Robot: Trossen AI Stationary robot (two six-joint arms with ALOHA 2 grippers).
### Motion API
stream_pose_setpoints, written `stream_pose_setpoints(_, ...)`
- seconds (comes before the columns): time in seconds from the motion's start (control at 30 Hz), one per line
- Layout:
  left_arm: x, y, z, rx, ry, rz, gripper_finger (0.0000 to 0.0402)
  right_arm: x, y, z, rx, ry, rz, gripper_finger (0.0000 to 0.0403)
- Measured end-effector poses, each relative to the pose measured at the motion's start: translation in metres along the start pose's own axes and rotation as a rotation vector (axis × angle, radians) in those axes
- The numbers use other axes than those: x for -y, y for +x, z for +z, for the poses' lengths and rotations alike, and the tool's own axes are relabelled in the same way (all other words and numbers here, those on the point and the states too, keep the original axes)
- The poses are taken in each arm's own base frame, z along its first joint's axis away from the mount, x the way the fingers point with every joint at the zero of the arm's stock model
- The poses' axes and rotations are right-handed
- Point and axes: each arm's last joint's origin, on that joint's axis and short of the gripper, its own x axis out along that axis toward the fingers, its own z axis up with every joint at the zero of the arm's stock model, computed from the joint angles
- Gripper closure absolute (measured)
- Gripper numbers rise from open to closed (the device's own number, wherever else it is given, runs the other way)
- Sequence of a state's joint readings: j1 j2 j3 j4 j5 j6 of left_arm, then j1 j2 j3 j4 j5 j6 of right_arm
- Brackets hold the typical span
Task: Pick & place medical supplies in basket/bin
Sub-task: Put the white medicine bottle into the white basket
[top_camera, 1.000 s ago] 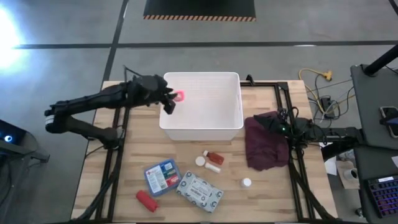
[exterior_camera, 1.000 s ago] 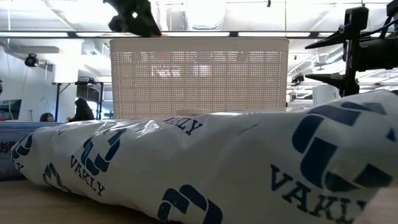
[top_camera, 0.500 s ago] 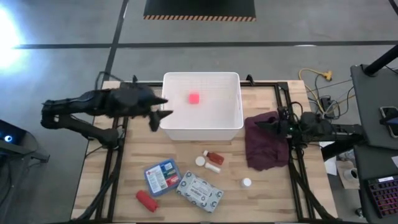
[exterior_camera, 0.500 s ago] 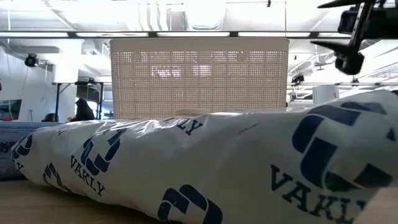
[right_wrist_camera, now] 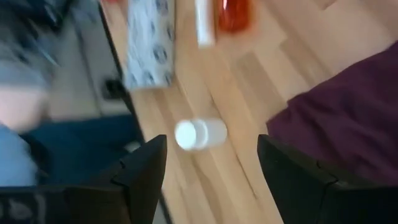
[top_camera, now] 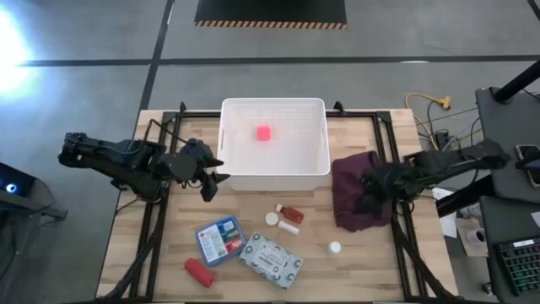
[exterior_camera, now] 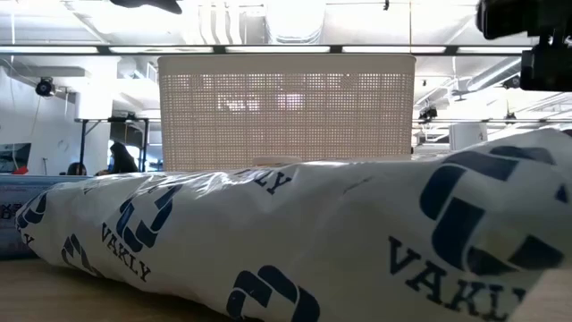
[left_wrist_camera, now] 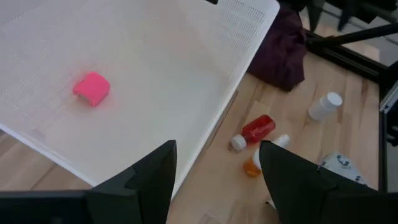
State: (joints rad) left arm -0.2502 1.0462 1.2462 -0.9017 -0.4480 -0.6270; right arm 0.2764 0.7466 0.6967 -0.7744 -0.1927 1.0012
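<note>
Pink tape roll (top_camera: 263, 133) lies alone on the floor of the white bin (top_camera: 314, 165), near its middle and a little toward 12 o'clock; the left wrist view shows it (left_wrist_camera: 92, 88) resting free on the ribbed floor. The bin stands at the 12 o'clock side of the table (top_camera: 363, 262).

At 6 o'clock from the bin, on the bare wood, lie a small red bottle (top_camera: 291, 213) with two white pieces just beside it. Farther toward 7 o'clock sit the blue first-aid box (top_camera: 218, 240), the grey-white patterned packet (top_camera: 270, 258) just beside it at its 4 o'clock, and a red bottle (top_camera: 199, 272) near the table's edge. A white-capped vial (top_camera: 335, 247) lies apart at 5 o'clock. The maroon cloth (top_camera: 361, 194) is heaped at 4 o'clock from the bin.

The left claw (top_camera: 209, 173) hangs outside the bin's 8 o'clock corner, its fingers (left_wrist_camera: 144, 180) spread and holding nothing. The right claw (top_camera: 368, 187) is over the maroon cloth, fingers (right_wrist_camera: 140, 171) parted and empty.
</note>
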Motion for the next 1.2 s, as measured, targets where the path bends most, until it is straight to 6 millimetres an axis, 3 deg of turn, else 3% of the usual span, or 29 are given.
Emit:
stream_pose_setpoints(0.13,0.001,0.002,-0.005,-0.015,0.015,-0.002,0.0189,-0.027,0.032,-0.013,-0.112,-0.176,-0.153,0.0162)
stream_pose_setpoints(0.27,0.003,0.001,-0.007,-0.018,0.019,-0.014,0.0189,-0.057,0.062,-0.042,-0.131,-0.358,-0.273,0.0162)
stream_pose_setpoints(0.37,0.004,0.000,-0.008,-0.020,0.017,-0.021,0.0189,-0.074,0.073,-0.063,-0.076,-0.389,-0.332,0.0162)
stream_pose_setpoints(0.53,0.004,-0.001,-0.007,-0.018,0.016,-0.022,0.0189,-0.087,0.086,-0.083,0.042,-0.369,-0.400,0.0155)
stream_pose_setpoints(0.9,0.004,-0.001,-0.007,-0.017,-0.034,-0.023,0.0190,-0.080,0.145,-0.111,0.051,-0.492,-0.507,0.0076)
stream_pose_setpoints(1.2,0.003,-0.001,-0.007,-0.004,-0.064,-0.005,0.0190,-0.062,0.168,-0.116,0.174,-0.539,-0.547,0.0049)
